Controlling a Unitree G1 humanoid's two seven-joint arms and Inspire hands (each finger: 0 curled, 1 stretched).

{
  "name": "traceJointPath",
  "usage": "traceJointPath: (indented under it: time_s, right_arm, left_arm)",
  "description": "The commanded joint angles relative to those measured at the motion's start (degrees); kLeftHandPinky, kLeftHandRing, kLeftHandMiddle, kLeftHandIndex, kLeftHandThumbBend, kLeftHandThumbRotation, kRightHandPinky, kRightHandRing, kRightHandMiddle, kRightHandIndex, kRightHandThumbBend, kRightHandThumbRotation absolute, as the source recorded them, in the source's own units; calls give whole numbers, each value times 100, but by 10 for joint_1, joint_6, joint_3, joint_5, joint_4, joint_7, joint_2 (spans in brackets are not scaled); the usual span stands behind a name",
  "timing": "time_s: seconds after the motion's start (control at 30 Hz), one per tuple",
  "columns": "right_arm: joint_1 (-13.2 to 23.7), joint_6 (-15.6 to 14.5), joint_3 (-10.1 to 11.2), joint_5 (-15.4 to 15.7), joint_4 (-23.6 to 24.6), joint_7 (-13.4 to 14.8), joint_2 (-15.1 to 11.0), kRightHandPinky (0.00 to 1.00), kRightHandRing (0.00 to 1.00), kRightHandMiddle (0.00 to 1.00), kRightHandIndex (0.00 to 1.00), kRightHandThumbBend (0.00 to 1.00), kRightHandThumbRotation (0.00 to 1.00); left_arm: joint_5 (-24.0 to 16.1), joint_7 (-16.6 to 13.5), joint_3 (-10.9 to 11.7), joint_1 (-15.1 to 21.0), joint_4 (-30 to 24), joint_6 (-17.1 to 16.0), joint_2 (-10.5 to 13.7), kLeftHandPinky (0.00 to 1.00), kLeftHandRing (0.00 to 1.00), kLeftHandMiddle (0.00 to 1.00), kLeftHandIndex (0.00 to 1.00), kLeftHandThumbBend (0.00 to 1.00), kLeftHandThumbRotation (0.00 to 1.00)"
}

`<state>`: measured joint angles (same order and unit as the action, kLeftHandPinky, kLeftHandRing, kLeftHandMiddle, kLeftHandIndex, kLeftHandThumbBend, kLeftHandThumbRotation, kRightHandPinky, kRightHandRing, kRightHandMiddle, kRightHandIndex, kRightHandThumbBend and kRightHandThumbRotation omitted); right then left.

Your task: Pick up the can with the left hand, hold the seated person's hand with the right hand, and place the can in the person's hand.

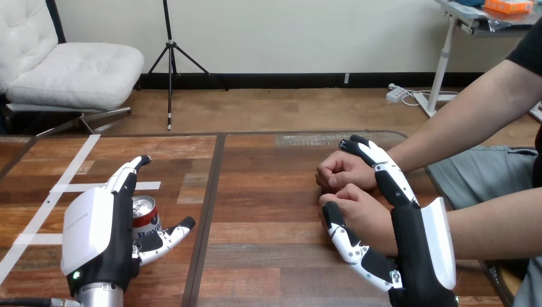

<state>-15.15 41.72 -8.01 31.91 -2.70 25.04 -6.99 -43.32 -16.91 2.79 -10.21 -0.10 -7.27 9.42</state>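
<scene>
The left hand (pixel 92 230) brackets the standing can (pixel 146 216), fingers nearly straight, ungripped. Well right of the can, the right hand (pixel 414 246) flanks the person's nearer hand (pixel 361 214), fingers straight, unclasped; lift and handover remain.

Your left hand (pixel 91 231) stands on edge at lower left, fingers straight ahead, thumb spread wide to the right. Your right hand (pixel 417 242) reaches forward, fingers extended, thumb splayed out leftward.
</scene>
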Motion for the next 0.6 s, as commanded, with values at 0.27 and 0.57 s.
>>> traceJointPath:
  time_s: [0.27, 0.57]
  right_arm:
    - [36, 0, 11, -10, 6, -2, 0, 91, 91, 89, 81, 34, 20]
    - [38, -1, 12, -4, 4, 2, -1, 90, 91, 88, 81, 34, 20]
  left_arm:
    - [-4, -21, -11, 32, -26, 10, 16, 73, 83, 87, 86, 80, 23]
    - [-2, -24, -14, 33, -25, 17, 19, 74, 84, 88, 88, 78, 25]
